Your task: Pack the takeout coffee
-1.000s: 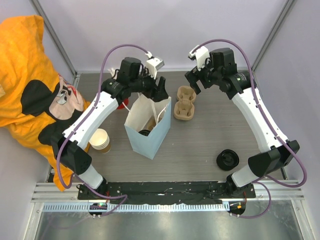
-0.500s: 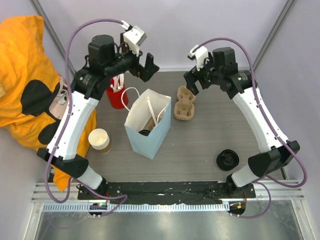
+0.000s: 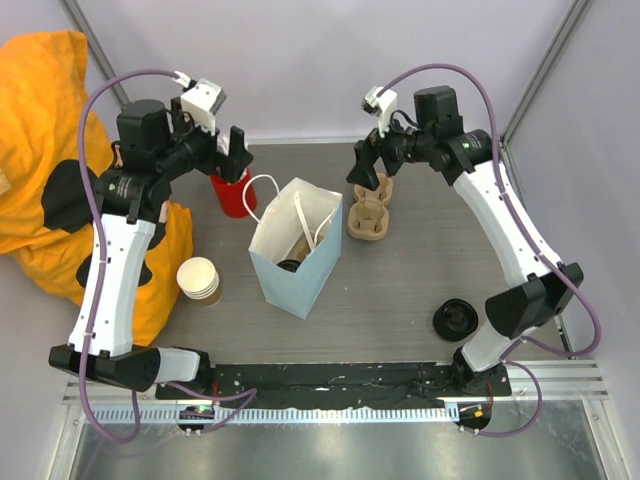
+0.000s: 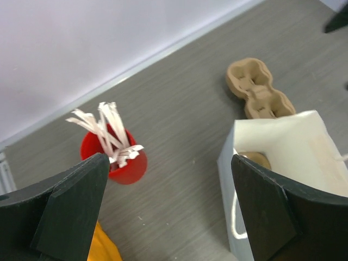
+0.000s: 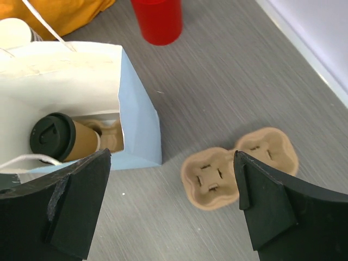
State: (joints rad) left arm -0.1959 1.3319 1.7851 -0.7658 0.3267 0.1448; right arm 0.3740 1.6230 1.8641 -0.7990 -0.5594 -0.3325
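Observation:
The takeout coffee (image 5: 65, 138), a tan cup with a black lid, sits inside the pale blue paper bag (image 3: 300, 285) at the table's middle. In the top view its dark lid (image 3: 291, 265) and part of its tan body show through the bag's mouth. My left gripper (image 3: 228, 157) hangs open and empty over the back left of the table, left of the bag and above the red cup (image 3: 233, 194). Nothing lies between its fingers (image 4: 65, 206) in the left wrist view. My right gripper (image 3: 366, 165) stands open and empty above the cardboard cup carrier (image 3: 368, 212), right of the bag (image 5: 138, 117).
The red cup (image 4: 118, 166) holds white paper sticks. A stack of lidless paper cups (image 3: 199, 280) stands left of the bag. Loose black lids (image 3: 456, 319) lie at the near right. Orange cloth (image 3: 45, 120) fills the left side. The carrier (image 5: 239, 166) has empty wells.
My left gripper has lifted away from the bag's mouth, opened wide and swung left and back over the red cup. The right gripper has shifted slightly left over the carrier.

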